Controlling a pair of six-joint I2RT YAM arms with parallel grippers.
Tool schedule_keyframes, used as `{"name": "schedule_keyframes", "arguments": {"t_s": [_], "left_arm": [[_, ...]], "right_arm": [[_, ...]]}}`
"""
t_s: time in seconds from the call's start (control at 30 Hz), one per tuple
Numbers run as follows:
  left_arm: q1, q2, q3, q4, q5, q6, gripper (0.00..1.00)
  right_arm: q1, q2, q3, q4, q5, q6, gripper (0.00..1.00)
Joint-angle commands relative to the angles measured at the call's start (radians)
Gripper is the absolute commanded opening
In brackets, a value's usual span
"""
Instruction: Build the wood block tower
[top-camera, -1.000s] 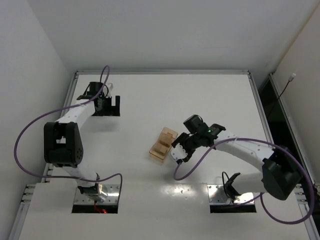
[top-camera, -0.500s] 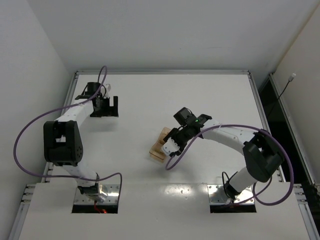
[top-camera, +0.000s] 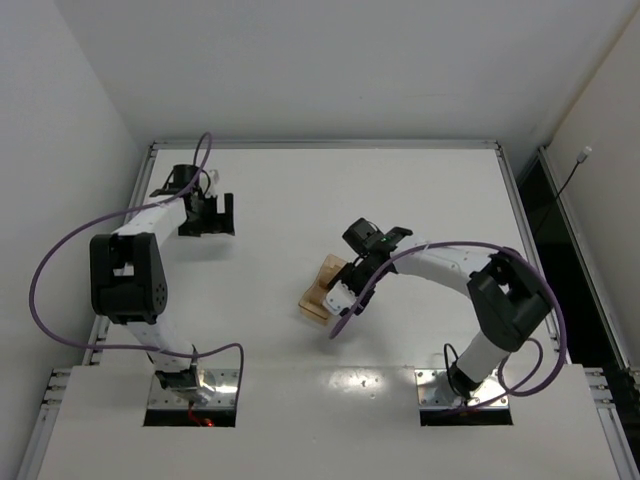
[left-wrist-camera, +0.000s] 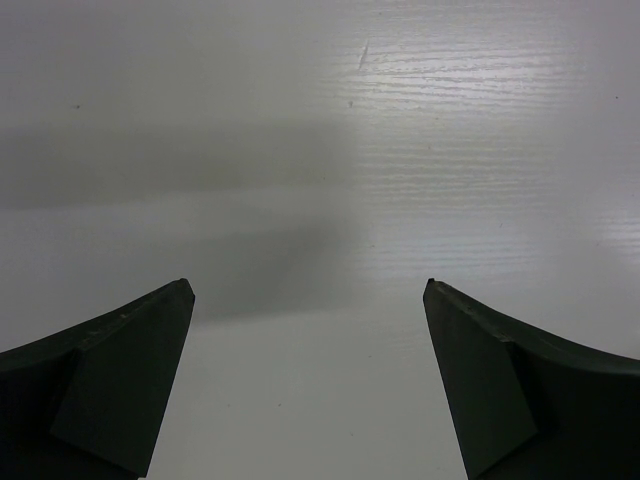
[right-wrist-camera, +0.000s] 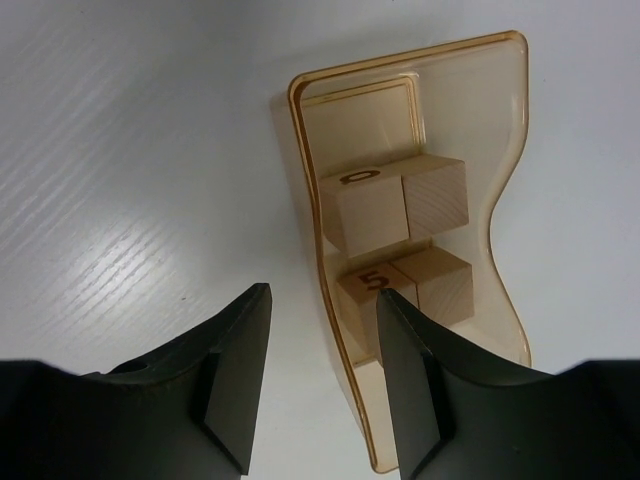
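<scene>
Tan wood blocks lie in two rows inside a translucent orange tray (right-wrist-camera: 505, 200). The far row has a block marked 0 (right-wrist-camera: 365, 215), the near row a block marked 5 (right-wrist-camera: 372, 285). In the top view the tray (top-camera: 312, 303) lies mid-table. My right gripper (right-wrist-camera: 320, 390) is partly open and empty just above the tray's left rim, left finger (right-wrist-camera: 225, 380) over the table, right finger (right-wrist-camera: 425, 380) over the 5 block; the top view (top-camera: 342, 288) also shows it there. My left gripper (top-camera: 207, 215) is open and empty at the far left, with only bare table in its wrist view (left-wrist-camera: 310, 380). No tower is in view.
A raised rim (top-camera: 330, 146) runs along the table's far edge and sides. Purple cables (top-camera: 345, 325) loop from both arms, one hanging close beside the tray. White walls close in on the left and the back.
My right arm has swung left, bringing the partly open gripper from beside the tray to over its near rim. My left gripper has barely shifted.
</scene>
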Motion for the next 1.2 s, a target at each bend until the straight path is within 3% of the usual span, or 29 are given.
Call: {"name": "schedule_keyframes", "arguments": {"t_s": [0.0,0.1,0.3,0.47,0.8,0.87,0.97,1.17], "left_arm": [[0.017,0.006,0.038,0.009,0.012,0.001,0.99],[0.017,0.006,0.038,0.009,0.012,0.001,0.99],[0.017,0.035,0.068,-0.001,-0.014,0.001,0.99],[0.027,0.054,0.090,-0.011,-0.023,0.001,0.99],[0.027,0.074,0.110,-0.021,-0.034,-0.008,0.99],[0.027,0.074,0.110,-0.021,-0.034,-0.008,0.99],[0.027,0.074,0.110,-0.021,-0.043,-0.008,0.99],[0.027,0.083,0.110,-0.021,-0.031,-0.008,0.99]], "right_arm": [[-0.006,0.033,0.054,-0.011,-0.061,-0.034,0.43],[-0.006,0.049,0.066,-0.011,-0.061,-0.034,0.42],[-0.006,0.092,0.075,-0.011,-0.030,-0.034,0.27],[-0.006,0.101,0.076,-0.011,-0.012,-0.044,0.22],[0.004,0.132,0.076,-0.011,0.026,-0.044,0.18],[0.004,0.141,0.086,-0.011,0.027,-0.044,0.14],[0.004,0.153,0.109,-0.023,0.037,-0.044,0.01],[-0.006,0.116,0.157,-0.072,-0.044,0.005,0.00]]}}
